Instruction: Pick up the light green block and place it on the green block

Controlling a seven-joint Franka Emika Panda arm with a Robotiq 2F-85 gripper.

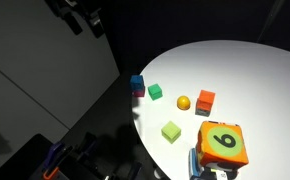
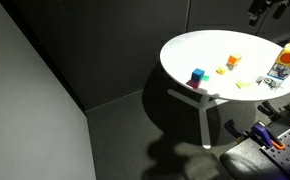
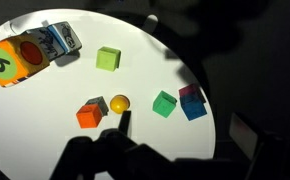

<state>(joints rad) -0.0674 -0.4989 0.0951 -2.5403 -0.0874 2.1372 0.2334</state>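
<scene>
on the table [image 1: 255, 70], light green block [image 1: 171, 131] well apart from the end effector [image 1: 90, 22]; gripper open

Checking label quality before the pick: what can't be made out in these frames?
- Gripper: dark on a dark background, cut by the top edge in both exterior views.
- Patterned block: cut by the bottom edge in an exterior view.
- Pink piece by the blue block: stacked or behind, unclear.
- Light green block: a few pixels in an exterior view; faces unreadable.
</scene>
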